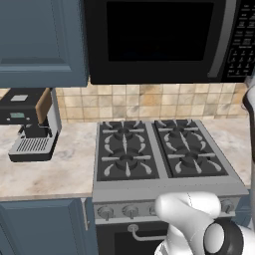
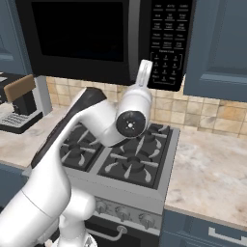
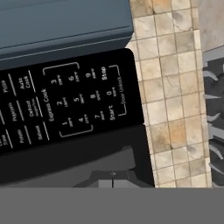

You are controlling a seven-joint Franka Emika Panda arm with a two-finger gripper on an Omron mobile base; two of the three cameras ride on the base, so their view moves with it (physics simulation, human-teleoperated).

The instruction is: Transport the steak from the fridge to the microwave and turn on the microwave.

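Looming at the bottom of the left base view, the arm's white elbow (image 1: 196, 219) is rising in front of the stove (image 1: 164, 154), whose four burners are sitting bare. Above it the microwave (image 1: 159, 40) is hanging with its dark door shut; a coffee machine (image 1: 30, 122) is standing on the counter (image 1: 45, 169) to the left.

Crossing the right base view, the arm is reaching up over the stove toward the microwave's button panel (image 2: 166, 38), with the gripper (image 2: 145, 72) pointing at the panel's lower rows, close to it or just touching — I cannot tell which.

Filling most of the hand view, rolled sideways, the keypad is showing its number keys, with the Start button (image 3: 110, 113) and the Stop button (image 3: 103, 71) near the panel's edge and tiled wall (image 3: 168, 87) beyond. The fingertips are sitting pinched together, holding nothing.

The steak is presumably lying behind the closed door, though the dark window is giving nothing away. Judging by this, the carrying is finished and the switching-on is in hand — what is needed next is a short, straight push onto Start, keeping clear of Stop.
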